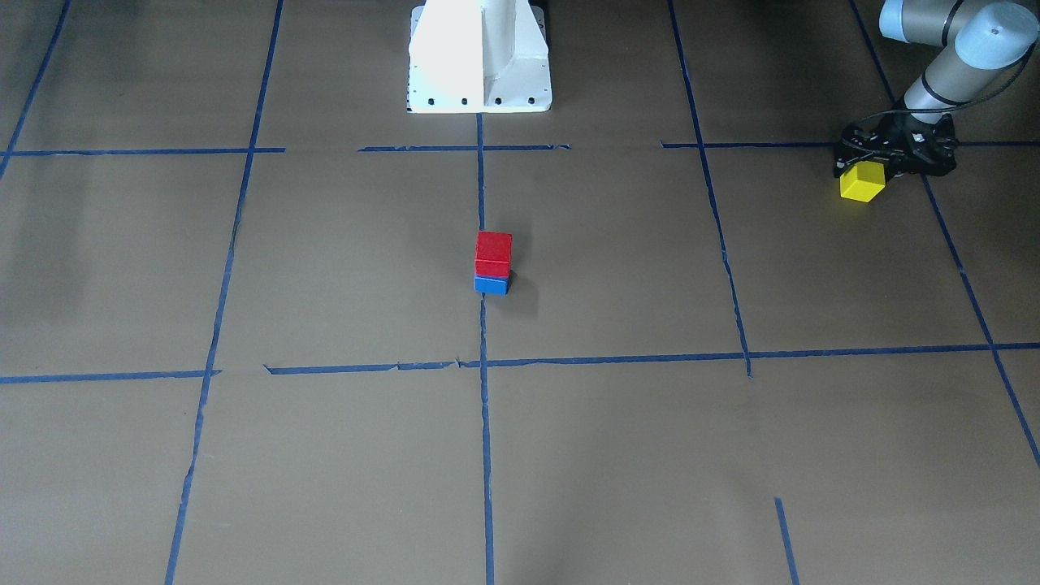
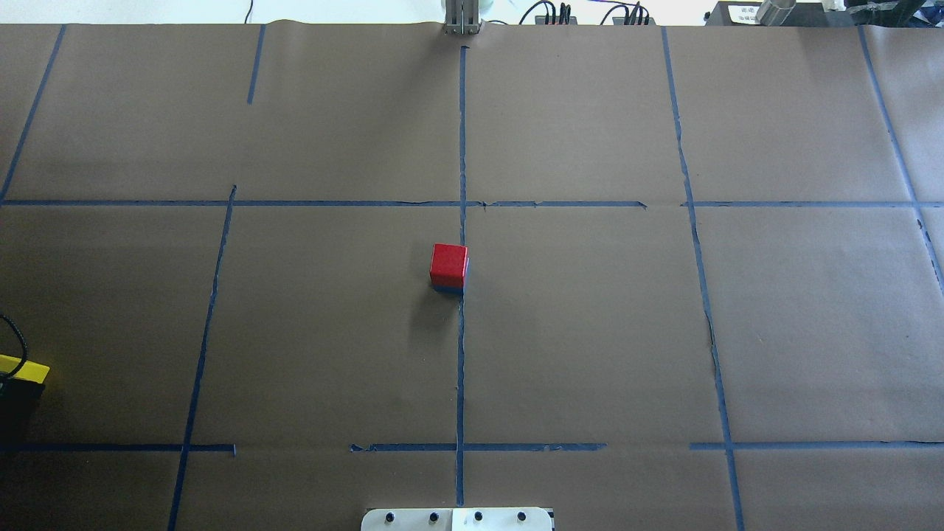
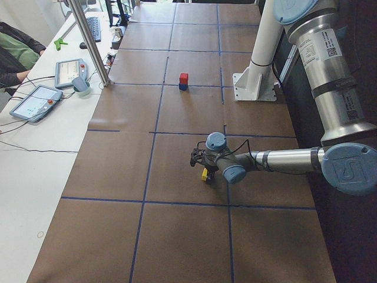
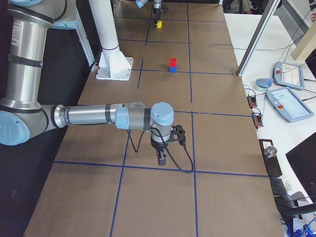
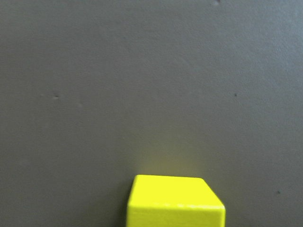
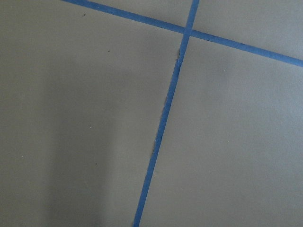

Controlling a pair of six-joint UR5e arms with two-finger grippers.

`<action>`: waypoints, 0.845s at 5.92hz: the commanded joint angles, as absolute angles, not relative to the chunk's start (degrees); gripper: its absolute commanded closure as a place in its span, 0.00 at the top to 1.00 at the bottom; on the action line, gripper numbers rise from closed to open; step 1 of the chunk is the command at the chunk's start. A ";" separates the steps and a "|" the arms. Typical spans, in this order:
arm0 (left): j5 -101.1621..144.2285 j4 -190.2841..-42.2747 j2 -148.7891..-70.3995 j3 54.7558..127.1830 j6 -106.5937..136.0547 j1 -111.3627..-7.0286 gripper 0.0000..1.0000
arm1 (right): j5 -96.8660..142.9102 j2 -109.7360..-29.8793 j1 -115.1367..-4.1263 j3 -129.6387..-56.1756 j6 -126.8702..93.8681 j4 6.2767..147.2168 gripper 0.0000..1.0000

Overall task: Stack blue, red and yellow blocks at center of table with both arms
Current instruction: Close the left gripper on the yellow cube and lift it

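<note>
A red block sits on a blue block at the table's centre, next to the middle tape line; the stack also shows in the overhead view. My left gripper is far out on my left side, low over the table, its open fingers on both sides of the yellow block, just starting to close. The left wrist view shows that block at its bottom edge. My right gripper hangs over bare table on my right side, seen only in the exterior right view; I cannot tell if it is open or shut.
The white robot base stands at the table's near edge, in line with the stack. Blue tape lines grid the brown table. Tablets and a metal post are on the operators' side.
</note>
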State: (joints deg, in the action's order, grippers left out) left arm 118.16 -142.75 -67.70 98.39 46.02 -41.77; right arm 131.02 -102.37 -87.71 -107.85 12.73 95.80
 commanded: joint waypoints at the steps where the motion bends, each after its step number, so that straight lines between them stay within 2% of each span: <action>1: 118.12 -142.65 -68.90 98.87 45.97 -41.48 0.05 | 130.96 -102.39 -87.71 -107.75 12.74 95.80 1.00; 3: 118.39 -141.60 -71.26 103.08 46.23 -41.57 0.05 | 131.04 -102.31 -87.71 -107.84 12.66 95.80 1.00; 4: 118.39 -135.59 -74.76 105.88 46.67 -41.75 0.05 | 131.04 -102.30 -87.71 -107.84 12.66 95.80 1.00; 5: 118.30 -120.13 -82.45 110.87 46.76 -41.75 0.05 | 131.04 -102.30 -87.71 -107.93 12.66 95.80 1.00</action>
